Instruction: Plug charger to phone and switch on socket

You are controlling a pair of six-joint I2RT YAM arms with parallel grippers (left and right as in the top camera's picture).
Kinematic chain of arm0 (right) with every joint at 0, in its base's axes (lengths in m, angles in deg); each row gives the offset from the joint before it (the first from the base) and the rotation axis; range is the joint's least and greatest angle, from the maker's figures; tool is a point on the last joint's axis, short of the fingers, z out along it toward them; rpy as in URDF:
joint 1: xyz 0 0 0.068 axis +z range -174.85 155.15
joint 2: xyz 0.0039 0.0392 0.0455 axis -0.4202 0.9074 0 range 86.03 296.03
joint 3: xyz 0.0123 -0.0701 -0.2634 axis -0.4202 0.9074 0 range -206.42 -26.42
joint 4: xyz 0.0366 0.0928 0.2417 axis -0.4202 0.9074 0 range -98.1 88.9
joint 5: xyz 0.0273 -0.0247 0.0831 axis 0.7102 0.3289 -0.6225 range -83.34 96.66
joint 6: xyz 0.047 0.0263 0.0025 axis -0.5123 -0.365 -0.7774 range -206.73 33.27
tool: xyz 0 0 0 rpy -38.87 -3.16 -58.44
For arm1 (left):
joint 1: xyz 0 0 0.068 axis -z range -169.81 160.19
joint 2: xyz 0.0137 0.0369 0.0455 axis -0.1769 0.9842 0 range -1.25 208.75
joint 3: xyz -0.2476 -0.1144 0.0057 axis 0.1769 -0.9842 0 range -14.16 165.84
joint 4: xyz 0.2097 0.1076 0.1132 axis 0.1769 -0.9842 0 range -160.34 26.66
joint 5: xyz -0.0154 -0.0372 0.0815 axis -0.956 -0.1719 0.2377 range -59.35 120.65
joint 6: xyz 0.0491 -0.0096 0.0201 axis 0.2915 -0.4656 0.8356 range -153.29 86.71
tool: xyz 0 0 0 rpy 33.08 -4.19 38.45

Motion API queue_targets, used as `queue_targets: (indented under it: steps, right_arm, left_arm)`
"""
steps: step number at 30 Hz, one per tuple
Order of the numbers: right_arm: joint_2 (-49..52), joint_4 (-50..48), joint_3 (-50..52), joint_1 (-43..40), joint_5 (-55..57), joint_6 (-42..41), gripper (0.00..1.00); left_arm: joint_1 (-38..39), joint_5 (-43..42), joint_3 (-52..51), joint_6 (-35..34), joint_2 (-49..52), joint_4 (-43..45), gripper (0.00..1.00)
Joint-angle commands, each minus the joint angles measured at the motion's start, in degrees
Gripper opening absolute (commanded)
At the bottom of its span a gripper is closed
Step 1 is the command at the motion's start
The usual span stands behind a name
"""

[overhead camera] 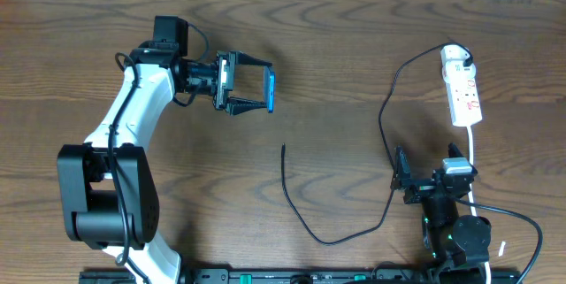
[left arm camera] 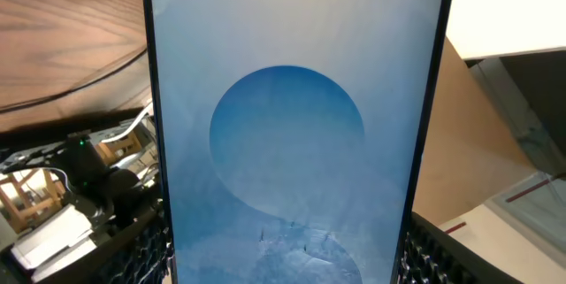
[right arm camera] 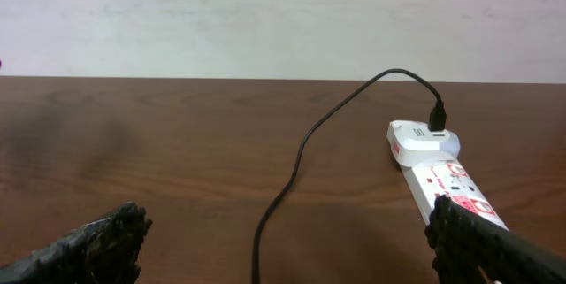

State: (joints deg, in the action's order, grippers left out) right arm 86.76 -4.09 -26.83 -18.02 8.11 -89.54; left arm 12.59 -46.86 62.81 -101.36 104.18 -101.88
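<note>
The left pincer stands fairly wide, its fingers clamped on the edges of the phone, which it holds on edge above the tabletop, blue screen filling the wrist view. The right pincer gapes fully and holds nothing, low over the wood near the socket. The charger is plugged in at the socket's far end and loops across the tabletop, its free tip lying well apart from the phone.

Open wooden table across the upper middle, phone blocking left of centre, charger looping through the lower centre and up the right, socket along the upper right edge
</note>
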Motion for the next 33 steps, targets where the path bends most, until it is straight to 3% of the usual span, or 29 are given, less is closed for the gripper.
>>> queue_targets:
  steps: [1,33]
  right_arm:
    - [-0.3,0.2,0.1,0.3,-0.1,-0.8,0.99]
    - [-0.3,0.2,0.1,0.3,-0.1,-0.8,0.99]
  left_arm:
    - [-0.2,-2.9,1.9,-1.7,-1.9,0.1,0.07]
    - [-0.2,-2.8,1.9,-1.0,-1.9,0.1,0.08]
